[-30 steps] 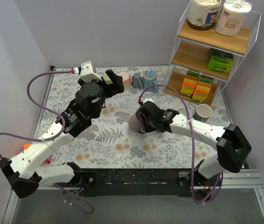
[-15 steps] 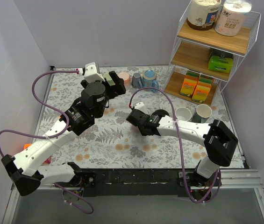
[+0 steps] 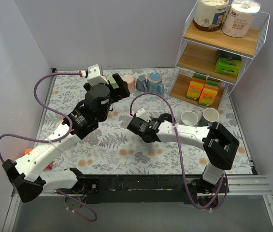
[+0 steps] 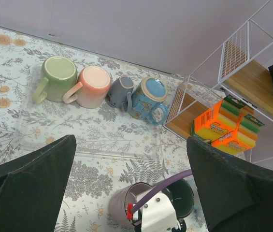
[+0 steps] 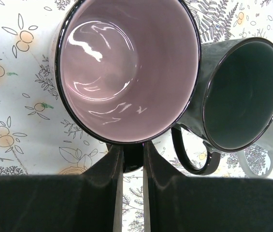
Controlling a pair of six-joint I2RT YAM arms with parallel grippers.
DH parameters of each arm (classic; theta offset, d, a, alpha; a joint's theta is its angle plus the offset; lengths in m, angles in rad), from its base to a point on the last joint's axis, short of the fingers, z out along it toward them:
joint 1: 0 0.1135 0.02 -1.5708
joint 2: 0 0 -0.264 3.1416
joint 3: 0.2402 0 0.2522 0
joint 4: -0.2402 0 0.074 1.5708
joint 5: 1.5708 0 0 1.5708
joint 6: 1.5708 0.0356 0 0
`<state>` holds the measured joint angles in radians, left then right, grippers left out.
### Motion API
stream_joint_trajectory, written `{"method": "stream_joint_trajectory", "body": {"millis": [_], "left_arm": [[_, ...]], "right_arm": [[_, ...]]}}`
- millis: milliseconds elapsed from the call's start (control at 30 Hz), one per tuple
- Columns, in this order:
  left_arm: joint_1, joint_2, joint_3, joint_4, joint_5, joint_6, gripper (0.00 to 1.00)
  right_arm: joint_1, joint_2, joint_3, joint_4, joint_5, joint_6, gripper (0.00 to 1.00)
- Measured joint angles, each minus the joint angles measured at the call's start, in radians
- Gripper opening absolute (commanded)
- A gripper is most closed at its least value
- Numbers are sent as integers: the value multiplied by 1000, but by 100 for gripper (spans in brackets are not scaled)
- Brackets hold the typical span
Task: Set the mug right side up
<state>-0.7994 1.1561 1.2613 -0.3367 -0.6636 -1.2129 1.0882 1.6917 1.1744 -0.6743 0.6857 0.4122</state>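
The mauve mug stands mouth up on the floral table, its pink inside facing the right wrist camera. My right gripper is shut on the mug's dark handle, one finger on each side. In the top view the right gripper covers most of the mug. The mug also shows in the left wrist view, partly behind the right wrist. My left gripper is open and empty, held above the back of the table, away from the mug.
A dark green mug stands upright, touching the mauve mug's right side. Two mugs with white insides stand further right. A row of upturned mugs lines the back. A wire shelf with sponges stands at the back right.
The right wrist has rolled and shifted a little left, turning the mauve mug slightly. The left arm has barely moved.
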Motion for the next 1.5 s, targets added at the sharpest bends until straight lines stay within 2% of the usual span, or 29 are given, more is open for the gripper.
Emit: {"method": "stream_joint_trajectory", "body": {"millis": [100,133,233,600,900,1067,1300,1500], "left_arm": [[5,0,0,0,2,0,98],[6,0,0,0,3,0,98],[8,0,0,0,9,-1,98],[17,2,0,-1,20,-15,98],[60,43,0,-22,66,-38,98],[191,106,5,-54,204,-71,98],[329,299,6,-48,348,-66,98],[418,483,25,-5,396,-1,98]], "right_arm": [[6,1,0,0,0,-13,16],[7,2,0,1,1,-18,30],[10,8,3,2,10,-28,47],[12,12,93,-5,0,-34,71],[2,-149,137,19,-125,-49,75],[-72,-249,139,34,-214,-23,75],[-258,-344,119,58,-317,1,73],[-315,-358,92,50,-385,0,72]]}}
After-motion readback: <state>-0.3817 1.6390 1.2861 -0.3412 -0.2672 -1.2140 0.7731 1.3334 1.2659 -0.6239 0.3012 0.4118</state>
